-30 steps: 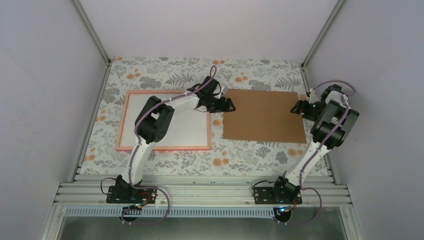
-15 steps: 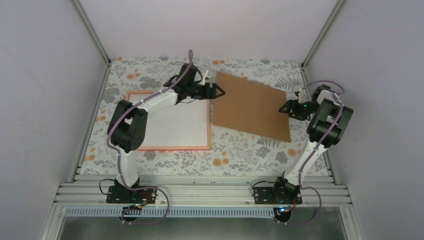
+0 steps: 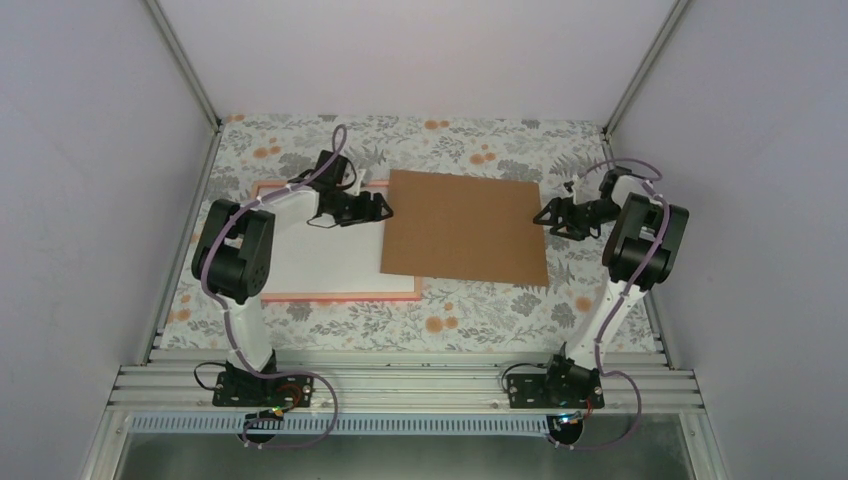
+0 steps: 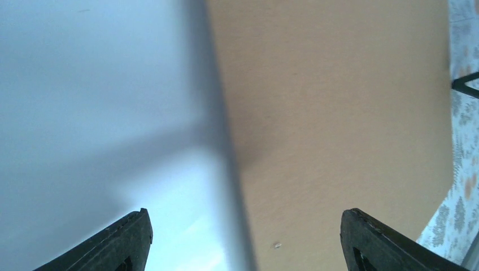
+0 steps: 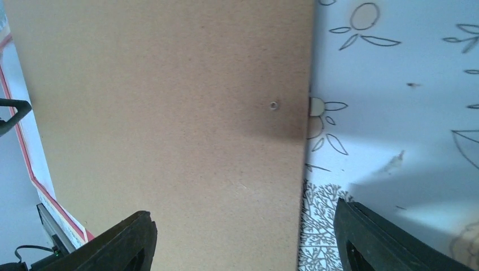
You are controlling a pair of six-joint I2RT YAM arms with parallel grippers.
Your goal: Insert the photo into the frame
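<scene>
The frame (image 3: pixel 330 297) lies flat on the left half of the floral counter (image 3: pixel 480 310), its pink border facing up. A plain white rectangle fills its opening. This may be the photo (image 3: pixel 335 255) lying face down, though no printed side shows, so I cannot be sure.

A brown backing board (image 3: pixel 465 225) sits to the right of centre, turned slightly out of square with the frame. Its left edge overlaps the frame's right side, covering that strip of the border and some of the white area. The rest of the board extends over the bare counter. Its near edge stops short of the frame's near border.

The left end effector (image 3: pixel 378 207) is at the board's left edge, above the frame's far right part. In the left wrist view its fingers (image 4: pixel 133 237) are spread wide. One is over the white surface and the other over the brown board, with the board's blurred, shadowed edge running between them.

The right end effector (image 3: pixel 547 215) is at the board's right edge. Its fingers (image 5: pixel 127 243) are likewise spread wide, one over the board and one over the counter's pattern, pinching nothing. A small ring (image 5: pixel 274 105) shows in the board near that edge.
</scene>
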